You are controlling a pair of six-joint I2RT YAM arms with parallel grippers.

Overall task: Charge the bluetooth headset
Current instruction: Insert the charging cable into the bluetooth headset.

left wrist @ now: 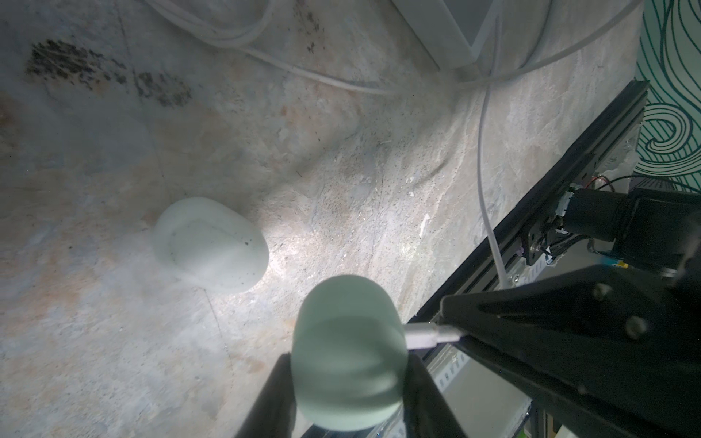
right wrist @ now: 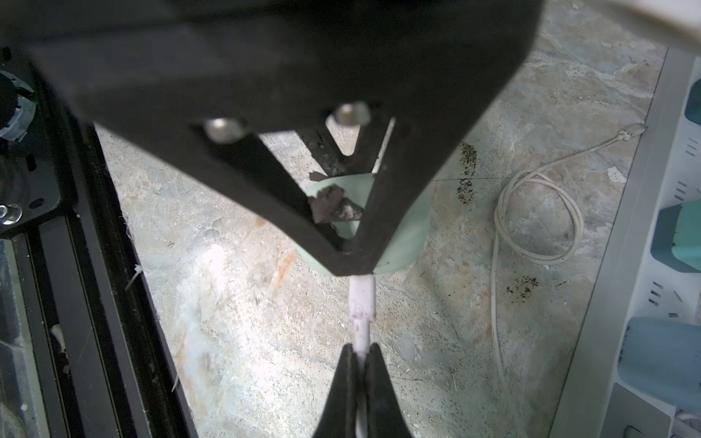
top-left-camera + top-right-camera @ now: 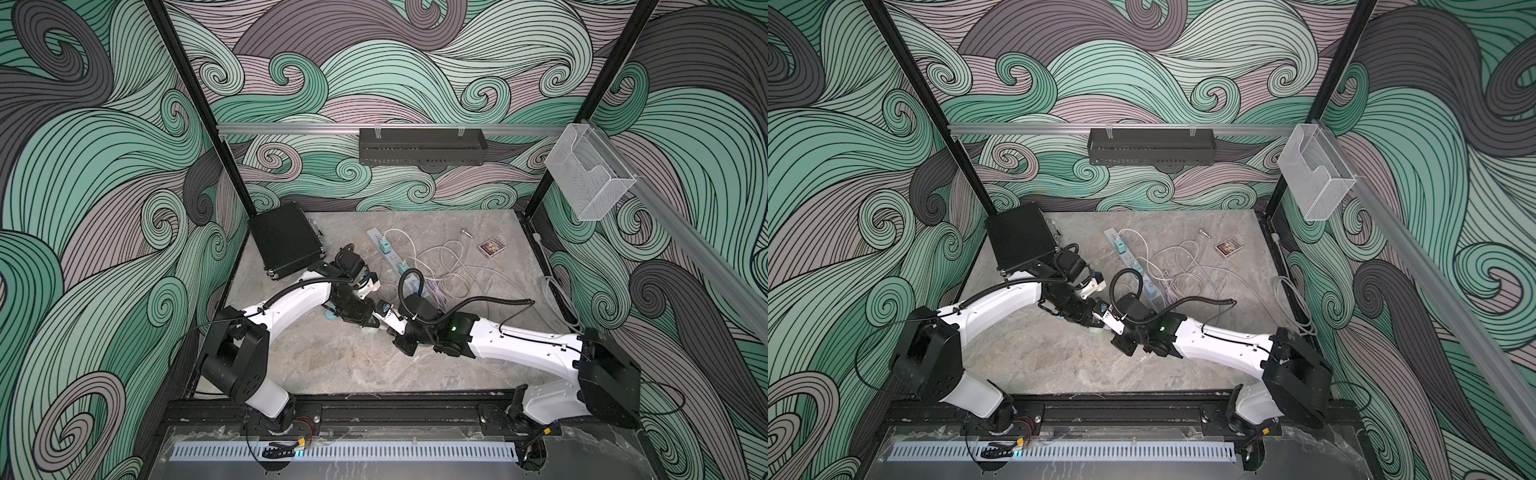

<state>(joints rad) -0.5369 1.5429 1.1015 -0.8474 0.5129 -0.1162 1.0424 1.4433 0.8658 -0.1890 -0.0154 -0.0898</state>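
The bluetooth headset (image 1: 349, 352) is a mint-green rounded body held just above the table, with my left gripper (image 1: 349, 366) shut on it, one finger on each side. My right gripper (image 2: 360, 350) is shut on a white charging cable just behind its plug (image 2: 363, 299). The plug (image 1: 432, 335) points at the headset, and its tip meets the side. I cannot tell whether it is seated. In the right wrist view the left gripper's fingers (image 2: 265, 182) hide most of the headset (image 2: 406, 235). In both top views the two grippers (image 3: 376, 318) (image 3: 1102, 320) meet at the table's middle.
A paler rounded piece (image 1: 210, 244) lies on the table beside the headset. Behind are a grey power strip (image 3: 390, 257) with teal chargers, loose white cables (image 3: 449, 270), a black case (image 3: 286, 241), a small card box (image 3: 491, 248) and a metal bolt (image 3: 467, 232).
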